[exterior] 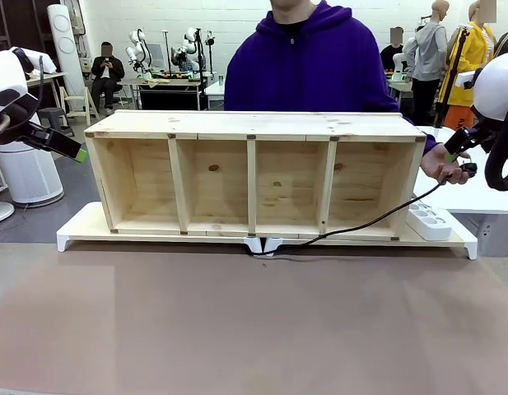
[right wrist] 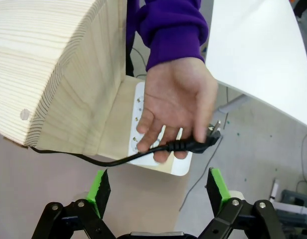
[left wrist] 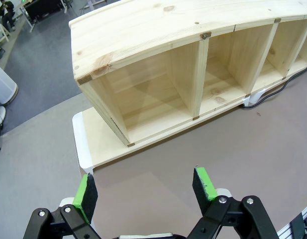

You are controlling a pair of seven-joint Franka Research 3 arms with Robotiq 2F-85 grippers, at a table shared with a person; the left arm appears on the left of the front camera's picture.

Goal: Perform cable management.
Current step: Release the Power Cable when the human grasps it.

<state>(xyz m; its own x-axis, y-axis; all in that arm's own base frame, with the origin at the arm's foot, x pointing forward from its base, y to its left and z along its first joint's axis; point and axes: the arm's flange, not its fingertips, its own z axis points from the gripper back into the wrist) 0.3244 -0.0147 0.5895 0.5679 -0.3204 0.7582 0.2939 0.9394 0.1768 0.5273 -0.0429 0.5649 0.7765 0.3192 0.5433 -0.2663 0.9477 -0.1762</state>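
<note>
Cable: thin black power cord (right wrist: 123, 160), plug held by person's hand (right wrist: 177, 112) at 12 o'clock of right gripper (right wrist: 159, 185).
Right gripper: jaws apart, empty.
Left gripper (left wrist: 146, 191): jaws apart, empty.

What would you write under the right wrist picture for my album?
A person's hand holds out the black cable by its plug above the open right gripper, beside the wooden shelf.

The two arms are showing smooth white shells with black joints. Each claw, the left claw (left wrist: 146, 191) and the right claw (right wrist: 159, 189), is wearing black linkage bars with silver pivot screws and bright green pads (left wrist: 85, 193) on its fingers. The person (exterior: 307, 62) is wearing a purple hooded sweatshirt with a ribbed cuff (right wrist: 173, 42).
</note>
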